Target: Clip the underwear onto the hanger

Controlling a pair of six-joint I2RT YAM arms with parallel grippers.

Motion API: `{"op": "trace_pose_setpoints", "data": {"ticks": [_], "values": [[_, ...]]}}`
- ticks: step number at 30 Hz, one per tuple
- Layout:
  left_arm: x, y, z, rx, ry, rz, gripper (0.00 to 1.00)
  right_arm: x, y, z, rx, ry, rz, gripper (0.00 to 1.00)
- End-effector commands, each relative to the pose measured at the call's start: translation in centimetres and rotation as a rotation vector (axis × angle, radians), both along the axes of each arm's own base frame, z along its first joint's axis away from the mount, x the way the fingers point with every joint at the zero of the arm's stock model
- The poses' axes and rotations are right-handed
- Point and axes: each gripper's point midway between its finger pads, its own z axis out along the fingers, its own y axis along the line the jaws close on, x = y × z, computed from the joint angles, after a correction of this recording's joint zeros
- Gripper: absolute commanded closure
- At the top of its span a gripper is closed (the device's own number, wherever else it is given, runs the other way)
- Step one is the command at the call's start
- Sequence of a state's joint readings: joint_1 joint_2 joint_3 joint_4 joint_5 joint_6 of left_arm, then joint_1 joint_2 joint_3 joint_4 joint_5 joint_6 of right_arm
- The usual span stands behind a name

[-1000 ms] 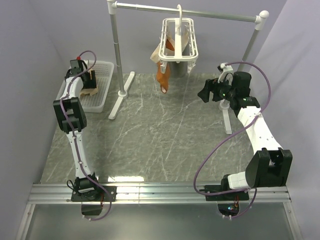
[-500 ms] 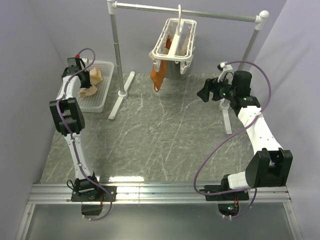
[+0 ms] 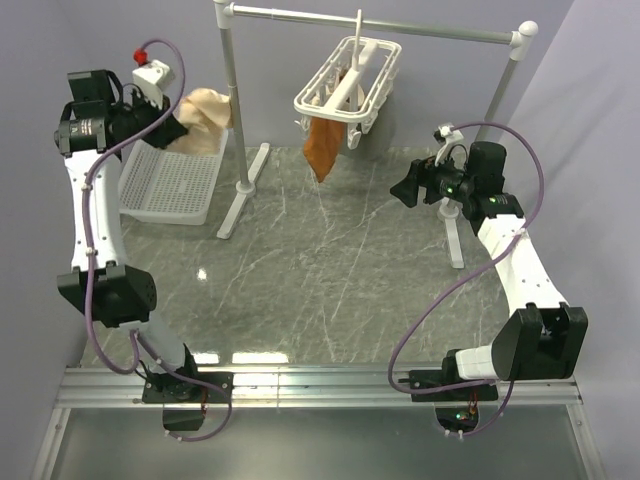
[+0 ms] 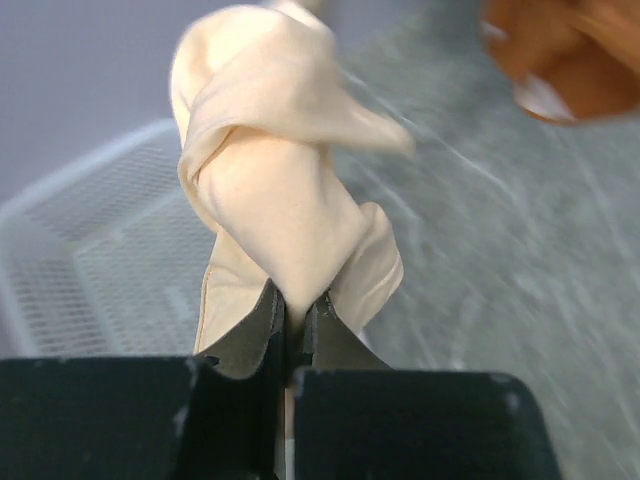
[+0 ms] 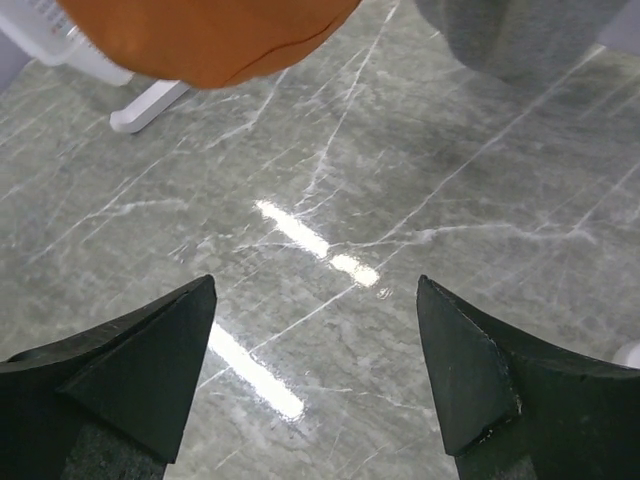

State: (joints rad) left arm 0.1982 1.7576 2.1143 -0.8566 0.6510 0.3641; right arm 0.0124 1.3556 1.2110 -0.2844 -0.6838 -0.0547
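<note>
Pale lilac walls [image 3: 450, 90] close in a grey marbled counter [image 3: 330, 280] streaked with glare. At its far edge stands a white rack [image 3: 232, 110] of two posts and a bar. The left arm [image 3: 88, 215] reaches high over a white mesh basket [image 3: 165, 185] at the far left. The right arm [image 3: 515, 265] is bent at the right side, near the rack's right post. The hanger [image 3: 345, 80] hangs tilted by its hook from the bar, with an orange garment [image 3: 322, 150] dangling from its clips and a grey garment [image 5: 510, 30] blurred behind. The underwear [image 4: 280, 190] is bunched in the air above the basket's far end, just left of the left post, which stands between it and the hanger. The left jaws are pinched tight on a fold of it. The right jaws gape wide over the counter, facing the orange garment
</note>
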Motion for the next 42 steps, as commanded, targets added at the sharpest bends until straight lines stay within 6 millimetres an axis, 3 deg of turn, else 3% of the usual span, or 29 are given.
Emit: {"op": "trace_pose_setpoints", "data": {"ticks": [1, 3, 4, 6, 7, 8, 9, 10, 13, 16, 18, 19, 20, 22, 23, 26, 28, 33, 34, 35, 36, 37, 38, 39, 40, 41, 42], "values": [[-7.4, -5.5, -3.1, -0.078, 0.184, -0.331, 1.0, -1.1, 0.5, 2.7, 0.004, -0.074, 0.063, 0.12], [-10.1, -6.9, -4.1, -0.037, 0.205, -0.43, 1.0, -1.5, 0.6, 2.4, 0.001, -0.063, 0.079, 0.13], [-11.8, -8.4, -6.4, -0.052, 0.298, -0.479, 1.0, -1.8, 0.7, 2.2, 0.0, -0.053, 0.083, 0.13], [-14.2, -9.4, -7.9, 0.005, 0.312, -0.526, 1.0, -2.1, 0.7, 1.8, -0.004, -0.042, 0.086, 0.14], [-16.1, -10.8, -10.5, 0.008, 0.384, -0.584, 1.0, -2.3, 0.6, 1.7, -0.004, -0.041, 0.085, 0.14], [-17.5, -11.7, -10.9, 0.039, 0.377, -0.624, 1.0, -2.5, 0.6, 1.3, -0.004, -0.032, 0.083, 0.14], [-19.5, -13.2, -13.3, 0.071, 0.447, -0.687, 1.0, -2.7, 0.6, 1.4, -0.004, -0.036, 0.081, 0.14], [-20.5, -13.9, -14.2, 0.083, 0.468, -0.716, 1.0, -2.9, 0.6, 1.3, -0.001, -0.034, 0.08, 0.14], [-21.6, -16.6, -15.6, 0.056, 0.472, -0.769, 1.0, -3.3, 0.5, 1.0, -0.003, -0.028, 0.074, 0.15], [-21.3, -20.7, -14.3, -0.003, 0.418, -0.871, 1.0, -3.8, 0.5, 0.6, -0.009, -0.015, 0.072, 0.15], [-20.6, -23.4, -14.9, -0.039, 0.45, -0.941, 0.99, -3.9, 0.3, 0.2, -0.019, -0.01, 0.071, 0.15], [-20.5, -23.6, -14.6, -0.033, 0.433, -0.952, 0.98, -4.0, 0.3, 0.1, -0.021, -0.007, 0.072, 0.15], [-19.7, -23.9, -16.3, -0.035, 0.483, -0.954, 0.94, -4.1, 0.3, -0.2, -0.028, -0.004, 0.072, 0.15], [-18.8, -23.9, -18.8, -0.007, 0.533, -0.948, 0.88, -4.4, 0.2, -0.5, -0.031, 0.002, 0.071, 0.15], [-18.0, -23.6, -21.6, 0.03, 0.597, -0.932, 0.85, -4.5, 0.2, -0.8, -0.033, 0.008, 0.073, 0.15], [-16.1, -23.5, -25.6, 0.086, 0.658, -0.902, 0.76, -5.0, 0.2, -1.1, -0.044, 0.016, 0.087, 0.16], [-14.4, -23.4, -27.1, 0.135, 0.621, -0.863, 0.73, -5.0, 0.1, -1.3, -0.055, 0.02, 0.085, 0.2], [-12.2, -22.0, -27.1, 0.203, 0.521, -0.706, 0.63, -5.3, 0.7, -2.4, -0.082, 0.05, 0.115, 0.31], [-12.0, -21.9, -25.8, 0.194, 0.484, -0.685, 0.6, -5.7, 1.6, -2.9, -0.095, 0.062, 0.146, 0.31], [-11.7, -21.7, -25.1, 0.172, 0.468, -0.657, 0.47, -5.6, 2.0, -3.0, -0.116, 0.051, 0.166, 0.32], [-11.8, -20.8, -25.0, 0.15, 0.476, -0.623, 0.43, -5.7, 2.7, -3.6, -0.132, 0.056, 0.191, 0.32], [-11.9, -20.4, -23.4, 0.122, 0.443, -0.602, 0.41, -5.6, 3.0, -3.8, -0.157, 0.049, 0.195, 0.32], [-11.9, -19.9, -22.9, 0.098, 0.434, -0.572, 0.38, -5.9, 4.7, -3.9, -0.181, 0.03, 0.25, 0.32], [-11.8, -18.6, -23.2, 0.058, 0.455, -0.505, 0.2, -5.7, 5.5, -4.8, -0.196, 0.042, 0.274, 0.32], [-11.9, -17.7, -22.1, 0.043, 0.428, -0.467, 0.19, -5.5, 6.1, -5.1, -0.214, 0.039, 0.29, 0.32], [-11.9, -17.0, -22.1, 0.03, 0.431, -0.43, 0.19, -5.8, 7.9, -4.9, -0.226, 0.022, 0.343, 0.33], [-12.2, -15.6, -23.1, 0.009, 0.465, -0.364, 0.19, -5.3, 8.8, -6.2, -0.235, 0.052, 0.365, 0.34]]}}
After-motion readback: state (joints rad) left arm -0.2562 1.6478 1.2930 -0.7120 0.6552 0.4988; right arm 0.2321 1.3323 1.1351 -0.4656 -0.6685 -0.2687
